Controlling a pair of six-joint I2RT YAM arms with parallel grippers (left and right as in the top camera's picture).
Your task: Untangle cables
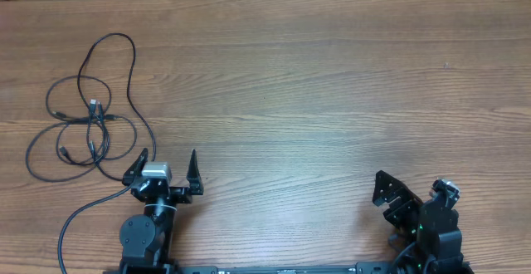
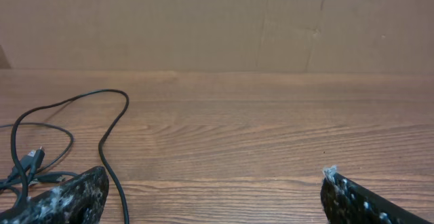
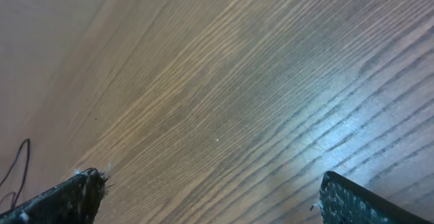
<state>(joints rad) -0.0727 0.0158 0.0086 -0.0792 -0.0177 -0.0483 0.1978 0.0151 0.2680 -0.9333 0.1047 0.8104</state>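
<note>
Wood-grain table (image 1: pixel 332 75); cables (image 1: pixel 91 116) lie tangled at its left side; left tool (image 1: pixel 168 158) stands spread wide just beside them, right tool (image 3: pixel 207 180) likewise, well apart, both empty; hazard: pinching two crossed strands together would tighten the tangle.

counter (image 1: pixel 332 75): smooth wood grain, slight sheen
cables (image 1: pixel 90 121): matt black plastic, silvery metal tips
fingers (image 2: pixel 68 200): black plastic, pretty scuffed
back wall (image 2: pixel 203 20): matt brown cardboard

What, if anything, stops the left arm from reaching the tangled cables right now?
Probably nothing, so likely yes. The left gripper is open and empty. The cables lie just ahead and to its left on the table, and nothing stands between them.
</note>
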